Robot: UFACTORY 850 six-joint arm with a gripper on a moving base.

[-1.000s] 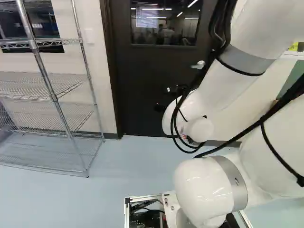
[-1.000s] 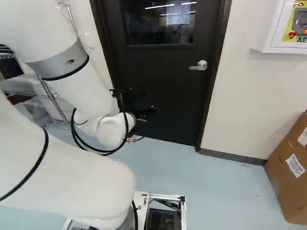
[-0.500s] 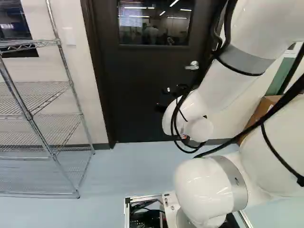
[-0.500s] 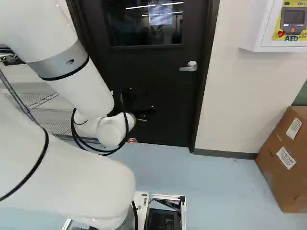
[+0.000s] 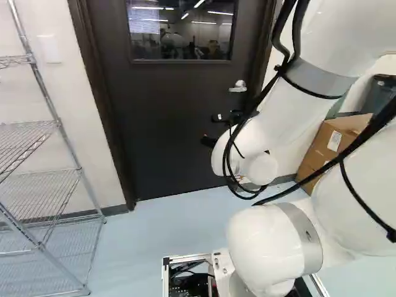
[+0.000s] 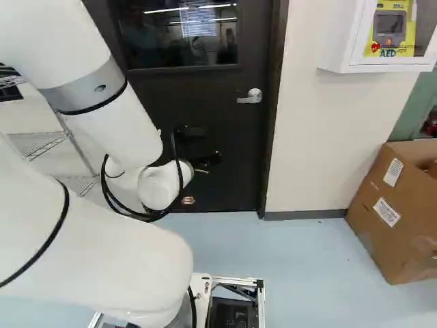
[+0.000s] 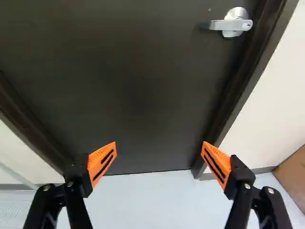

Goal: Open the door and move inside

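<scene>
The dark door [image 5: 167, 124] stands closed in its frame, with a window in its upper part. Its silver lever handle [image 6: 250, 96] is on the door's right side in the right base view. My gripper [image 6: 205, 159] shows there as a black shape before the door, lower than the handle and to its left. In the wrist view the gripper [image 7: 158, 145] has its orange-padded fingers wide apart, nothing between them. Ahead of them is the door [image 7: 119, 86], and the handle [image 7: 233, 23] lies farther off, beyond the finger nearer the cardboard box, touched by neither.
A wire shelf rack [image 5: 43, 173] stands at the left of the left base view. Right of the door frame, the right base view shows a wall [image 6: 314, 137] bearing a white AED cabinet [image 6: 348, 58], with a cardboard box [image 6: 396, 205] on the floor [image 6: 307, 260] below.
The base has turned to the right: door, rack, cabinet and box have all shifted leftward in both base views. Against its lowest joint the arm holds the same pose.
</scene>
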